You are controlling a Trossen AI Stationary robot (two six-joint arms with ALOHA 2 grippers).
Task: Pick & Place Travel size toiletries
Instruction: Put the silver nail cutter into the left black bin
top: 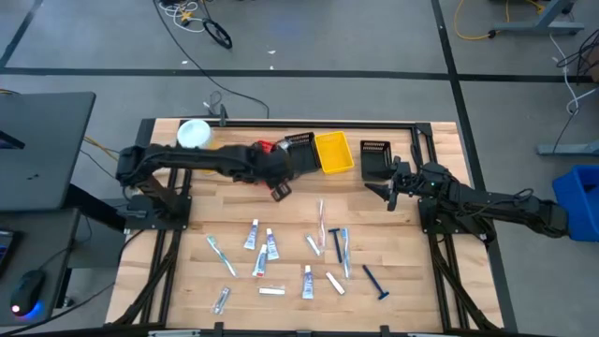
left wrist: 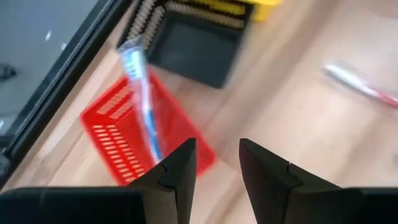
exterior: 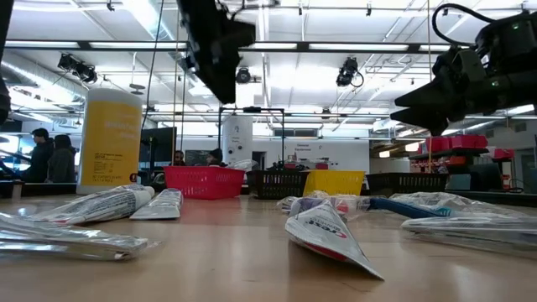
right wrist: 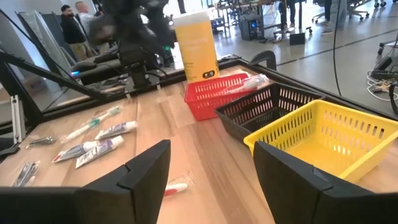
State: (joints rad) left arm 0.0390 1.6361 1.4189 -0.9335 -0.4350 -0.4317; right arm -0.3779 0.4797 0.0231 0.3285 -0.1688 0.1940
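Note:
Several travel size toiletries lie loose on the near half of the table: tubes (top: 271, 245), a wrapped toothbrush (top: 220, 255), a dark blue razor (top: 376, 281), small packets (top: 334, 283). One wrapped blue toothbrush (left wrist: 142, 93) lies in the red bin (left wrist: 118, 134), its head end propped over the rim (right wrist: 252, 81). My left gripper (top: 281, 192) hovers open and empty just near of the red bin (left wrist: 217, 168). My right gripper (top: 388, 192) is open and empty (right wrist: 211, 174), held above the table near the right-hand black bin (top: 374, 161).
Along the far edge stand the red bin, a black bin (top: 299, 145), a yellow bin (top: 334, 152) and another black bin. A yellow white-lidded canister (top: 194, 134) stands at the far left. People stand in the room behind (right wrist: 74, 25). A wrapped red toothbrush (left wrist: 360, 84) lies mid-table.

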